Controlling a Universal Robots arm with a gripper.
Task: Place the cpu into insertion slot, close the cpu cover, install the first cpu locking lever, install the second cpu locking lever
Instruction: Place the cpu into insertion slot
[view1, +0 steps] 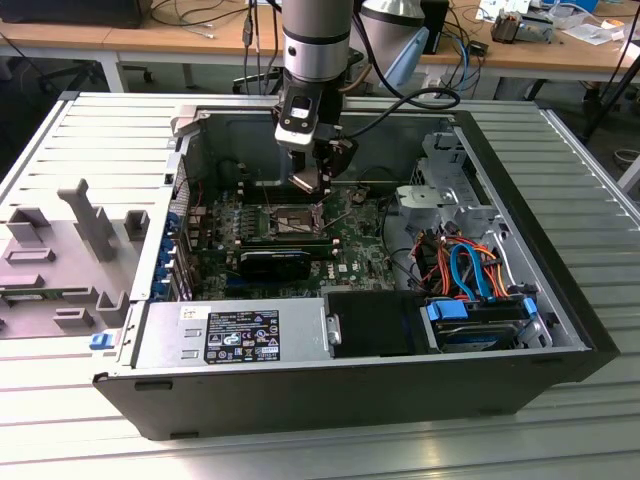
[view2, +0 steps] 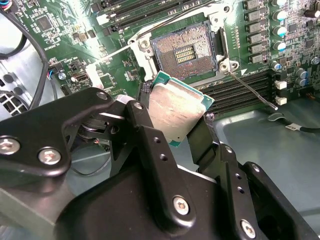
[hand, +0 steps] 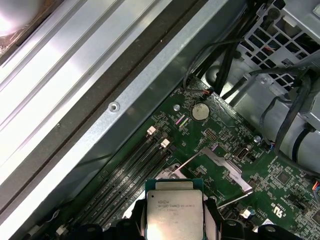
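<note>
My gripper (view1: 312, 188) hangs inside the open computer case, shut on the cpu (view2: 177, 107), a flat square chip with a silvery top and a green rim. In both wrist views the black fingers (view2: 150, 135) clamp the cpu (hand: 173, 212) by two opposite edges. The insertion slot (view2: 184, 52) lies bare just beyond the chip, dark with a shiny metal rim, and the chip is held above it, apart from it. The cpu cover (hand: 227, 172) is swung up off the socket. Two thin wire locking levers (view2: 252, 90) (view2: 117, 50) stick out loose on either side of the slot (view1: 285, 220).
Long black memory slots (view2: 240, 87) run beside the socket. The case's metal wall (hand: 100, 100) is close by. A bundle of coloured cables (view1: 462, 262) and a drive cage (view1: 450, 180) fill the exterior view's right, a power supply (view1: 235, 330) the front. Grey fixtures (view1: 80, 230) stand outside the case.
</note>
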